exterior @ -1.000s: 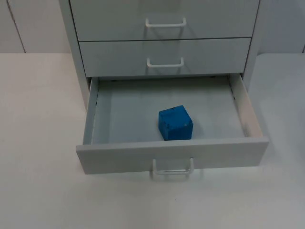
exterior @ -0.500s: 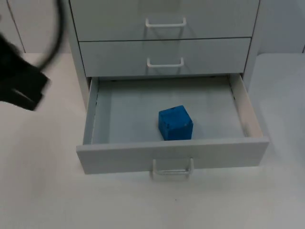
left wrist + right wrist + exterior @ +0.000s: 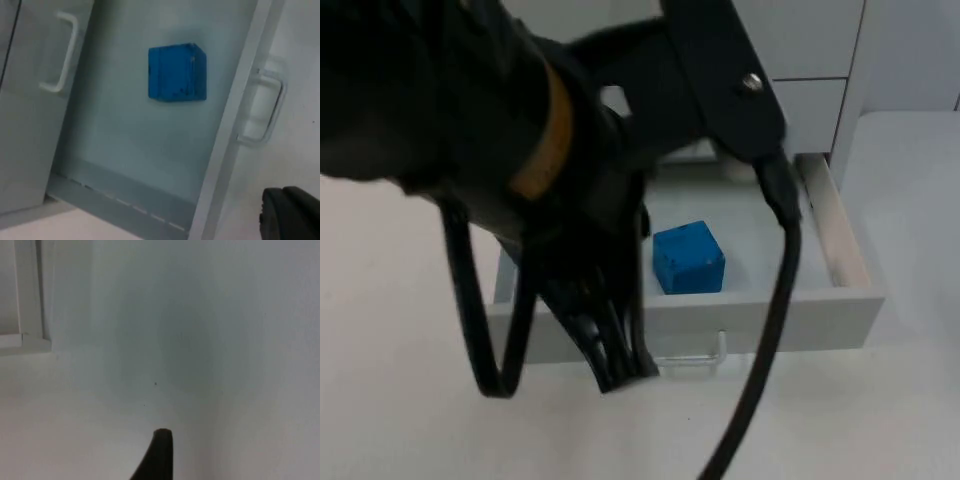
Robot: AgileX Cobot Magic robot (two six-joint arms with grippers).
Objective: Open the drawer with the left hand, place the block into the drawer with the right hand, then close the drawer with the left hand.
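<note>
White table (image 3: 400, 400), open drawer (image 3: 770, 318) holding blue block (image 3: 688, 258), left gripper (image 3: 615, 365) at front.

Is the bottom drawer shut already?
No, the bottom drawer stands pulled out with the blue block lying inside, while the left gripper hangs by its front panel.

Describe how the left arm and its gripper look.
The left arm is black and bulky, with an orange-yellow band round one segment and a silver screw on a flat black link. The left gripper is black, narrowing to slim fingers.
</note>
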